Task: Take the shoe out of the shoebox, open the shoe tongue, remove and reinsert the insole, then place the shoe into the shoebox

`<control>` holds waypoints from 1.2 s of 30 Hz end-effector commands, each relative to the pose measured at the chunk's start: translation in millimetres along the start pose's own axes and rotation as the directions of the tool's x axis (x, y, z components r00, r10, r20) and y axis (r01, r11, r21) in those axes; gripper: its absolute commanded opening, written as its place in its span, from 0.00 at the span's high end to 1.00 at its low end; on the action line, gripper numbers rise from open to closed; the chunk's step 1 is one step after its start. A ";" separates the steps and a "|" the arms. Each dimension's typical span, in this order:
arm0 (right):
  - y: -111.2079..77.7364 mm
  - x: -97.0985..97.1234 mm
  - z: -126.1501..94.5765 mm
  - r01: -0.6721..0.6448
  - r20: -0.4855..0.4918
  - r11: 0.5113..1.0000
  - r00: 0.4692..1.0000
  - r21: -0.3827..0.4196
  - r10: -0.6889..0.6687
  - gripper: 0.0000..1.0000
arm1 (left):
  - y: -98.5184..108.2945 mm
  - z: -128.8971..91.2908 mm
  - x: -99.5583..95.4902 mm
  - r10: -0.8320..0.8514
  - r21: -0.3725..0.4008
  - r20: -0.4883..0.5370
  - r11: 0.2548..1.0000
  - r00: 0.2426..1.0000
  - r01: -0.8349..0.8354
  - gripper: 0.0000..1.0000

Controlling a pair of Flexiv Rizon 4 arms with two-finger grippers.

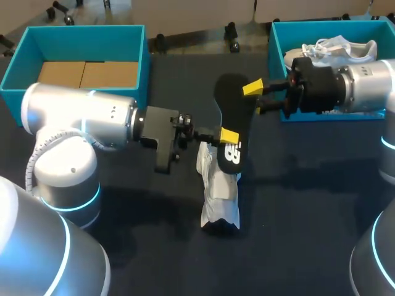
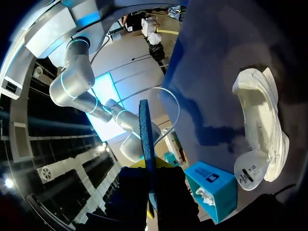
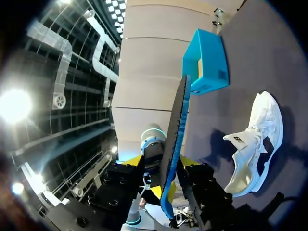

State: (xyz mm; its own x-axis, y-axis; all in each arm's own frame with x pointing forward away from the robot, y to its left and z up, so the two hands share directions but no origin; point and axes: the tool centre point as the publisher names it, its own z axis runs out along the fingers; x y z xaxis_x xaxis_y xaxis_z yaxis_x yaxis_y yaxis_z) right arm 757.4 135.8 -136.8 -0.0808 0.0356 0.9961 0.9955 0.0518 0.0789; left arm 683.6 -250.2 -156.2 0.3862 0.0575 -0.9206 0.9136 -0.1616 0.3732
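A black insole (image 1: 229, 117) hangs in the air over the middle of the table, seen edge-on in both wrist views (image 2: 146, 134) (image 3: 177, 125). My left gripper (image 1: 225, 137) (image 2: 150, 192) is shut on its heel end. At the toe end my right gripper (image 1: 256, 98) (image 3: 167, 187) stands open, with the insole between its fingers and a little room on each side. Below the insole, a white shoe (image 1: 219, 191) (image 2: 262, 125) (image 3: 255, 139) lies on the dark table.
A blue shoebox (image 1: 139, 55) (image 3: 207, 62) with cardboard inside stands at the back left. Another blue shoebox (image 1: 274, 61) (image 2: 211, 185) at the back right holds a second white shoe (image 1: 333, 50), just behind my right arm.
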 end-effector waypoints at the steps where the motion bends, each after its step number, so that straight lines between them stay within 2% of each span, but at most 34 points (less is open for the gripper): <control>1: 2.8 -0.4 4.6 -0.004 0.000 1.000 1.000 0.012 0.004 0.61 | 6.2 8.7 4.4 0.006 -0.008 0.000 1.000 1.000 -0.006 1.00; 7: 0.9 -0.1 5.4 -0.008 0.002 1.000 1.000 0.015 0.008 0.70 | 9.1 7.7 5.2 0.007 -0.017 -0.004 1.000 1.000 -0.007 1.00; 9: 0.3 -1.1 4.9 -0.009 0.001 1.000 1.000 0.014 0.009 0.85 | 9.0 7.6 5.3 0.007 -0.019 -0.005 1.000 1.000 -0.007 1.00; 10: 0.4 -1.5 4.7 -0.009 0.001 1.000 1.000 0.014 0.009 1.00 | 8.7 7.5 5.5 0.007 -0.020 -0.005 1.000 1.000 -0.007 1.00; 16: 2.5 -8.2 3.1 -0.018 0.006 0.999 1.000 0.029 0.018 1.00 | 7.9 4.1 3.8 -0.002 -0.024 -0.016 1.000 1.000 0.002 1.00; 17: 2.8 -10.5 1.9 -0.021 0.006 0.999 1.000 0.030 0.021 1.00 | 8.3 2.7 2.4 0.003 -0.026 -0.023 1.000 1.000 -0.004 0.65; 18: 2.8 -13.5 0.4 -0.026 0.006 0.999 1.000 0.029 0.025 1.00 | 9.1 1.0 0.8 0.009 -0.030 -0.033 1.000 0.999 -0.010 0.13; 19: 2.8 -16.4 -1.3 -0.033 0.006 0.999 0.999 0.028 0.033 1.00 | 10.1 -1.1 -0.5 0.007 -0.026 -0.034 1.000 0.999 -0.008 0.00; 29: 0.2 -36.5 -15.6 -0.083 0.026 0.996 0.996 0.021 0.082 1.00 | 21.4 -34.3 -1.1 0.021 0.043 -0.171 0.999 0.985 -0.013 0.00; 34: 1.7 -45.1 -19.0 -0.111 0.054 0.993 0.993 0.034 0.109 1.00 | 27.6 -46.3 -1.9 0.002 0.088 -0.293 0.996 0.956 0.025 0.00; 36: 1.8 -48.4 -18.9 -0.123 0.068 0.991 0.990 0.041 0.120 1.00 | 30.0 -48.6 -3.1 0.046 0.123 -0.360 0.992 0.932 -0.001 0.00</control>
State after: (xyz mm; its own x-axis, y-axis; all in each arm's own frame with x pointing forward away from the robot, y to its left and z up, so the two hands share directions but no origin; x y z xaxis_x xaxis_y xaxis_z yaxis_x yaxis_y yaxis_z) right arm 760.4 115.3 -183.6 0.0318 0.0985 0.9946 0.9964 0.0756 -0.0393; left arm 714.5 -214.6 -149.5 0.4285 0.2851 -0.8574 0.9008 -0.2089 0.3807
